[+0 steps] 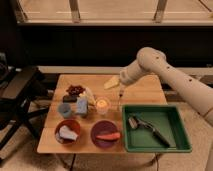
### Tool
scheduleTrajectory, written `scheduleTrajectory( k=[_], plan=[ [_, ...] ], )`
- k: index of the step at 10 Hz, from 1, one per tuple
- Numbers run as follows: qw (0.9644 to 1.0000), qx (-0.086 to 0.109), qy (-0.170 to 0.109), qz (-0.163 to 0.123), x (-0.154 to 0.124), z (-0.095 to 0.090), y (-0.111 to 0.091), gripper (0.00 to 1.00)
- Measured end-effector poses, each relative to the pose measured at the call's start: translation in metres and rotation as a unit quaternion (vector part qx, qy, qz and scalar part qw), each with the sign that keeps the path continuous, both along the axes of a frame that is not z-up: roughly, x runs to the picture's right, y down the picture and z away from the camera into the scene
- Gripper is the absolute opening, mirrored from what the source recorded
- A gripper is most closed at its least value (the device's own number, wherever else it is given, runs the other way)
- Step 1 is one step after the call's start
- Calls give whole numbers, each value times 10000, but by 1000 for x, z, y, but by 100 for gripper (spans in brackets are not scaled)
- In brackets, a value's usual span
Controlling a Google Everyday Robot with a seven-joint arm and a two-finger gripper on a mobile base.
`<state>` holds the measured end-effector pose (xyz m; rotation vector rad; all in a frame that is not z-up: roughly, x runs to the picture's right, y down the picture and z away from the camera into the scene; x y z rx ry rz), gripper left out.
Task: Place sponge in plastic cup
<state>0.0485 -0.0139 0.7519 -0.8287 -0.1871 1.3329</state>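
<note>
The light-blue sponge (82,106) stands upright on the wooden table (145,90), left of centre. The small blue-grey plastic cup (64,109) sits just to its left, close beside it. My gripper (120,96) hangs from the white arm above the table's middle, to the right of a clear glass with yellow-orange contents (102,105). It is well right of the sponge and holds nothing that I can see.
A red bowl with a pale lump (67,132) and a purple bowl with an orange piece (106,134) sit at the front. A green tray with a brush (155,127) is at the right. Dark fruit (76,90) and a yellow item (112,82) lie behind. A black chair (20,95) stands at the left.
</note>
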Motion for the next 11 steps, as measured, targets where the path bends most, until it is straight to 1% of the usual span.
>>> scheduleTrajectory(
  k=[1, 2, 3, 5, 6, 7, 11],
  plan=[
    [9998, 79, -78, -151, -19, -5, -4, 74],
    [9991, 172, -166, -351, -47, -11, -9, 74],
    [9983, 230, -226, -484, -66, -14, -12, 74],
    [9947, 378, -451, -848, -120, -21, -18, 74],
    [9928, 438, -558, -964, -138, -26, -19, 74],
    [9919, 471, -613, -1006, -146, -29, -19, 74],
    [9919, 468, -618, -1004, -145, -28, -19, 74]
  ],
)
